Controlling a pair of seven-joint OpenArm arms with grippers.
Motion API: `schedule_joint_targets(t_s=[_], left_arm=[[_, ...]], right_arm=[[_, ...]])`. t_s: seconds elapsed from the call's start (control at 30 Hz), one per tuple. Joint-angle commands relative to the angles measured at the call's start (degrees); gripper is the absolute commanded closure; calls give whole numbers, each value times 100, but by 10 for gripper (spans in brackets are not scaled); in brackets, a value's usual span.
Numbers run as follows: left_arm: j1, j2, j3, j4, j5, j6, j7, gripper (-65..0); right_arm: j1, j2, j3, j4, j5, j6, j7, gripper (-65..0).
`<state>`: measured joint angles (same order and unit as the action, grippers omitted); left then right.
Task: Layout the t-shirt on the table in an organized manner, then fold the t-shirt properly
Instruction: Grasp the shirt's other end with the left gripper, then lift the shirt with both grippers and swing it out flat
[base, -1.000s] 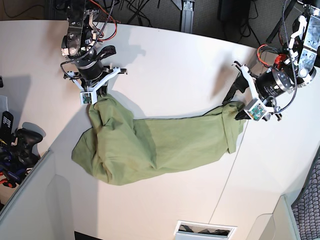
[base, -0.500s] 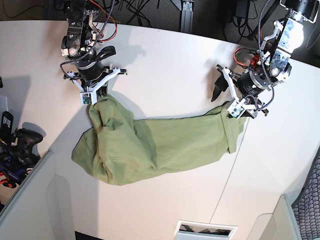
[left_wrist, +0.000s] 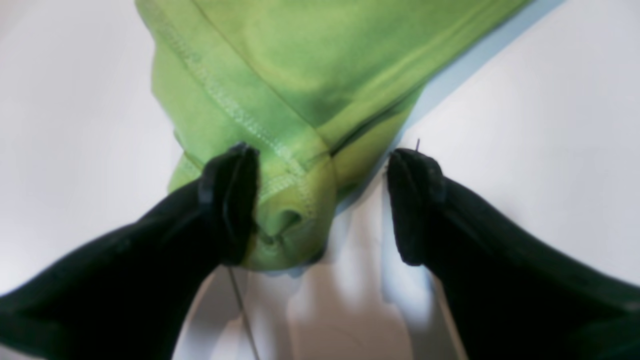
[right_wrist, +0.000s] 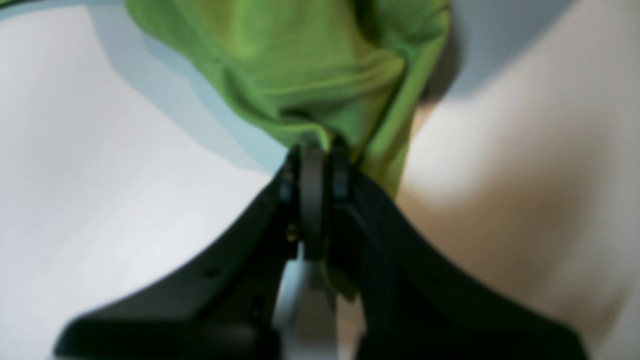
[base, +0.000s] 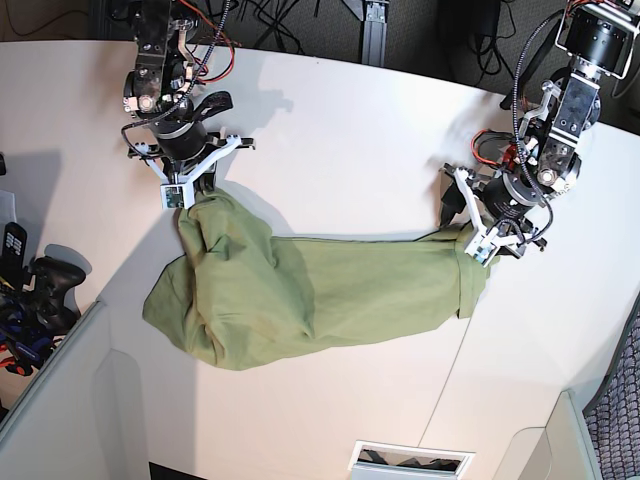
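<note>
**Mia:** Base view first. A second ago the left gripper (base: 470, 232) was pinching the end of the t-shirt (base: 320, 290). Then it lifted off, and now it is back down at that same end, but in a new spot.

**Tom:** Is it holding the cloth now?

**Mia:** No. In the left wrist view its fingers (left_wrist: 230, 200) are spread wide. The hemmed corner of the t-shirt (left_wrist: 280, 100) touches one finger, and the other finger sits over bare counter (left_wrist: 525, 125).

**Tom:** So what does that mean?

**Mia:** I think it is picking a better corner to grab, so the t-shirt can be pulled flat. It is still bunched up on the counter (base: 350, 130), in a long lump between the two arms. No folding yet.

**Tom:** And the right gripper (base: 192, 188)?

**Mia:** It has not moved. From the base view I can't see its fingers. The right wrist view shows the right gripper (right_wrist: 312, 165) squeezed tight on a bunch of the t-shirt (right_wrist: 300, 75).
</note>
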<state>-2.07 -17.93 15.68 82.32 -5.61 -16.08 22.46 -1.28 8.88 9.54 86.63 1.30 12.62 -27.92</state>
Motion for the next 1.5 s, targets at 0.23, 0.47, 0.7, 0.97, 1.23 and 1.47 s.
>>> schedule_joint_targets(t_s=[0.23,0.47,0.7,0.97,1.23,1.47], left_arm=[[-63,-90,-28,87,55,42,52,-444],[-63,-323,-28,507,48,39,190,0],[-61,-361,-184,901,26,-361,229,0],[-61,-925,-820,1947,-1582,-1563,750,-2],[11,-1067,-826,1908,-1720,-1602,688,-69],[-2,-1067,-1093,1908,-1639,-1810,625,0]], right_arm=[[79,46,24,103,24,4,94,0],[79,46,24,103,24,4,94,0],[94,61,24,107,24,4,96,0],[160,223,26,516,22,15,70,0],[179,221,24,514,24,20,79,0],[356,243,24,516,44,22,83,0]])
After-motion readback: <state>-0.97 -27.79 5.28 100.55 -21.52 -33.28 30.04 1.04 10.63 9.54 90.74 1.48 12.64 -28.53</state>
